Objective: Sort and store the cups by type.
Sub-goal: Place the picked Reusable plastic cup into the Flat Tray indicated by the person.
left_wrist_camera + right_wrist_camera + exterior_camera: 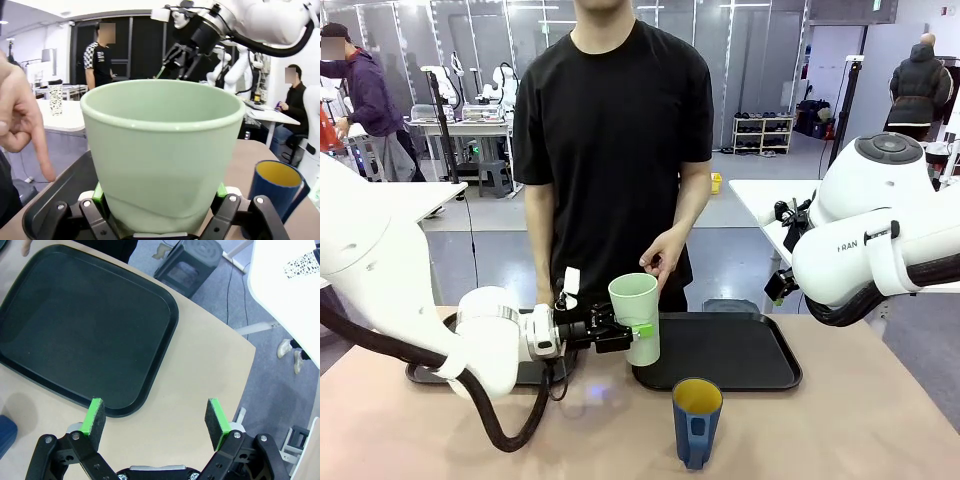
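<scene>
Looking down past the right gripper (156, 405), jaws spread wide, green pads (94, 420) apart with bare table (200, 365) between them. One pad sits over the near corner of the black tray (75, 325), the other over tabletop close to the rounded edge. The tray lies flat on the beige top. At the lower left border, a sliver of dark blue mug (6, 432). On the grey floor off the edge are a dark stool (192, 260), cables (232, 285), a white table (285, 290) and a pair of shoes (287, 347).
</scene>
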